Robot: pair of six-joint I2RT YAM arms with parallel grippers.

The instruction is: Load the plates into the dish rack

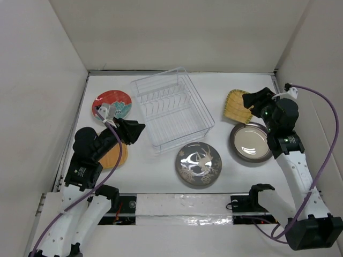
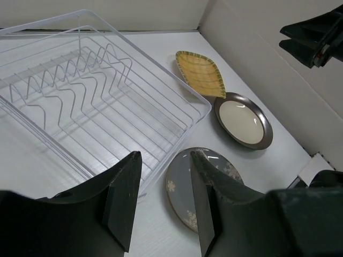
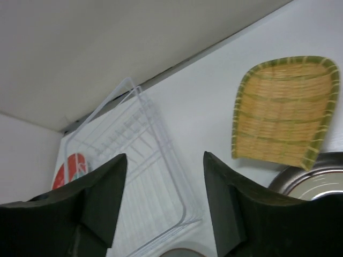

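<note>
Dish rack (image 1: 172,111) stands empty while the red patterned plate (image 1: 111,104), orange plate (image 1: 112,157), yellow fan-shaped dish (image 1: 236,106), silver-rimmed cream plate (image 1: 250,142) and dark swirl plate (image 1: 199,164) lie around it on the table (image 1: 150,174), so all five loads remain, and my left gripper (image 1: 140,129) and right gripper (image 1: 247,98) hold their jaws parted on nothing.

Right pincer (image 3: 164,156), fingers spread, faces fan plate (image 3: 286,110) and rack (image 3: 142,134).

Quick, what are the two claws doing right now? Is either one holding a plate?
Left claw: open, holding nothing.
Right claw: open, holding nothing.
</note>
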